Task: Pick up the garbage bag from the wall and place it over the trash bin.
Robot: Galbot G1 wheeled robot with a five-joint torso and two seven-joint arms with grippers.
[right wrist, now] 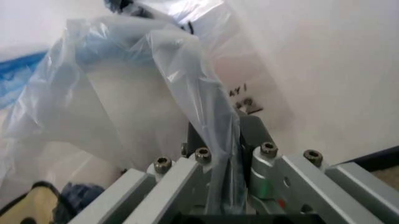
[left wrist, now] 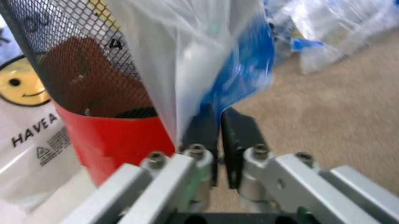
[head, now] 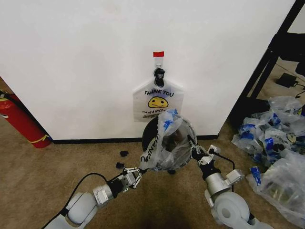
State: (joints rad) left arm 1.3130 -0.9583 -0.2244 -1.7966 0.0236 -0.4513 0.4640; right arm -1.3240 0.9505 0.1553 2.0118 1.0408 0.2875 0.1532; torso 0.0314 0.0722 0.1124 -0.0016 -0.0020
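Observation:
The trash bin (head: 149, 132) stands on the carpet against the white wall (head: 71, 57). In the left wrist view its side is red (left wrist: 118, 137) with dark mesh above. The garbage bag (head: 167, 136), see-through with blue patches, is stretched above the bin's mouth between both grippers. My left gripper (head: 139, 172) is shut on the bag's edge (left wrist: 187, 60) at the bin's near left side. My right gripper (head: 194, 150) is shut on the opposite edge (right wrist: 124, 93) at the bin's right side. The bag hides most of the bin's rim.
A white "THANK YOU" smiley bag (head: 157, 98) hangs on the wall under a red tape mark (head: 158, 54). A red fire extinguisher (head: 21, 121) stands at the left. A heap of clear blue-printed bags (head: 276, 143) and a black rack (head: 267, 62) are at the right. Small black bits (head: 124, 153) lie on the carpet.

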